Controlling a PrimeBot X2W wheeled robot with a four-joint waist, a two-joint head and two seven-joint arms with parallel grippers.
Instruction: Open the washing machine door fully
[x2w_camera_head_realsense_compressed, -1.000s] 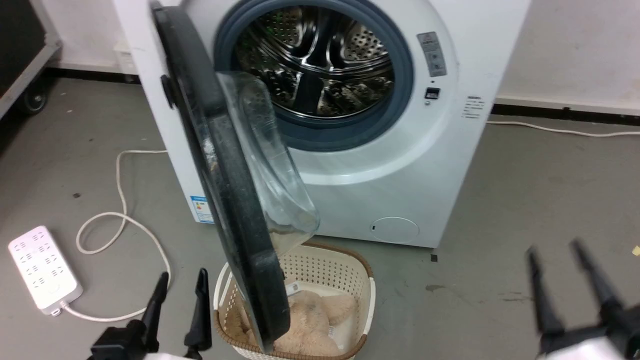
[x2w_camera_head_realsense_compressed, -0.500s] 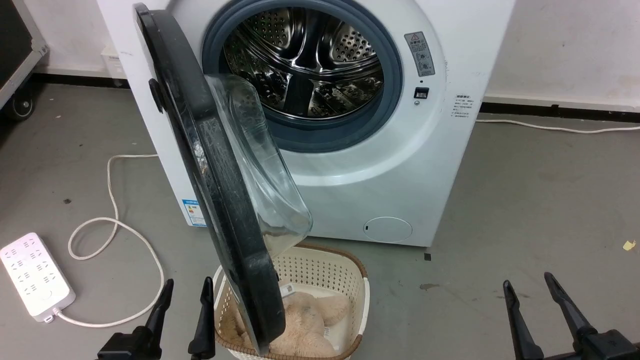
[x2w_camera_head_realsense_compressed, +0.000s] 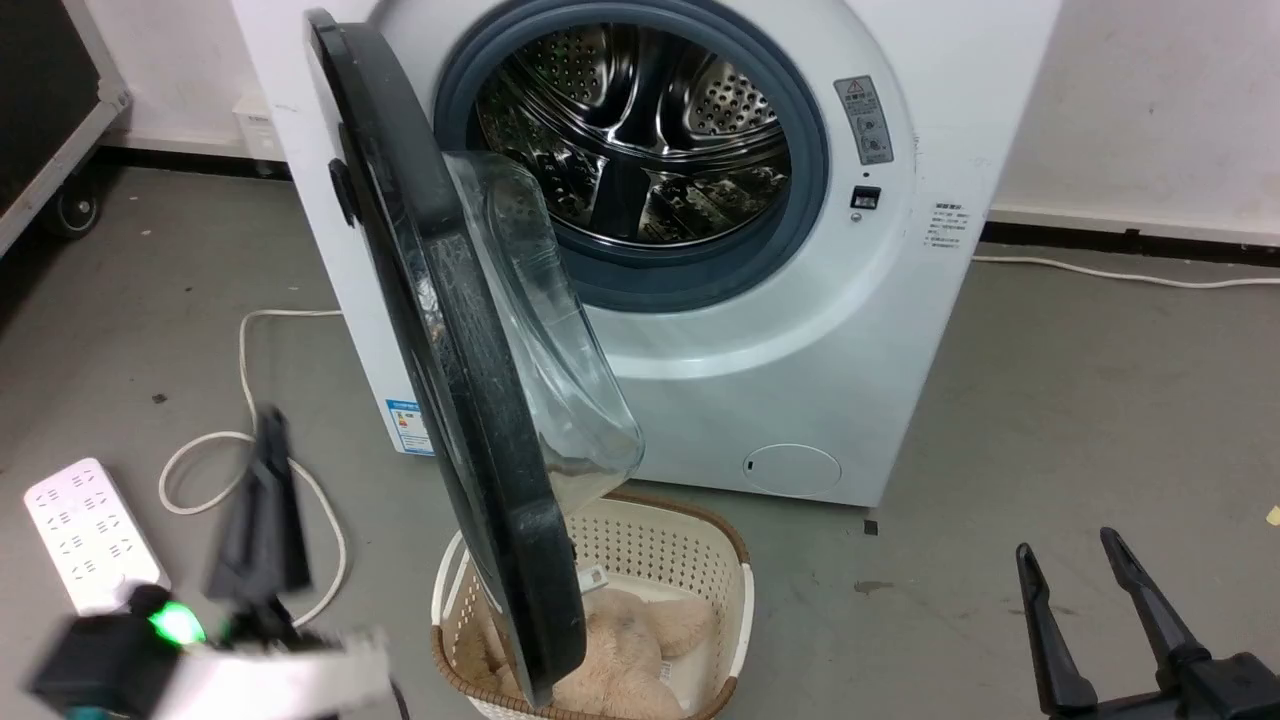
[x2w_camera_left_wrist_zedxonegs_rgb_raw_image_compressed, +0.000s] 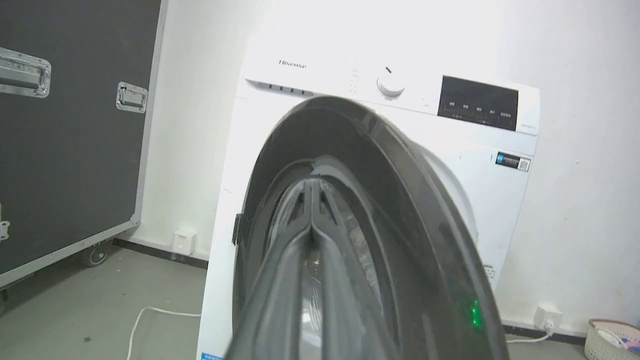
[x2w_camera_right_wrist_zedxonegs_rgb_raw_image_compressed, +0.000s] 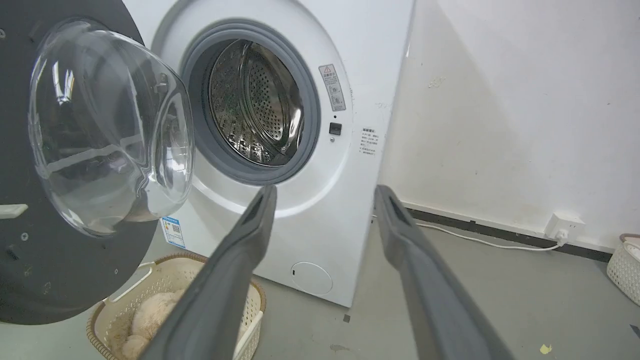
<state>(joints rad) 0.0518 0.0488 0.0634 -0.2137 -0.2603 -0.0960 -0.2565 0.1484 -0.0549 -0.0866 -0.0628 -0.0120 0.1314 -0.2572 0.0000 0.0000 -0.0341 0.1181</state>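
Observation:
The white washing machine (x2w_camera_head_realsense_compressed: 800, 330) stands ahead with its steel drum mouth (x2w_camera_head_realsense_compressed: 640, 140) uncovered. The washing machine door (x2w_camera_head_realsense_compressed: 450, 330) is swung out roughly square to the front, its black ring edge-on and the glass bowl (x2w_camera_head_realsense_compressed: 560, 380) bulging toward the drum. My left gripper (x2w_camera_head_realsense_compressed: 268, 425) is blurred at the lower left, left of the door and apart from it. In the left wrist view its fingers meet, so the left gripper (x2w_camera_left_wrist_zedxonegs_rgb_raw_image_compressed: 311, 187) is shut on nothing, facing the door's outer face (x2w_camera_left_wrist_zedxonegs_rgb_raw_image_compressed: 400, 200). My right gripper (x2w_camera_head_realsense_compressed: 1070, 555) is open at the lower right, as the right wrist view (x2w_camera_right_wrist_zedxonegs_rgb_raw_image_compressed: 325, 192) confirms.
A cream basket (x2w_camera_head_realsense_compressed: 700, 530) holding a plush toy sits on the floor under the door's lower edge. A white power strip (x2w_camera_head_realsense_compressed: 90, 530) and its looping cable (x2w_camera_head_realsense_compressed: 245, 400) lie at the left. A black wheeled case (x2w_camera_left_wrist_zedxonegs_rgb_raw_image_compressed: 70, 150) stands far left. Bare grey floor lies right of the machine.
My left gripper has risen and swung left from beside the basket, and its fingers have come together. The right gripper has barely moved. The head camera shifted; the door stands as before.

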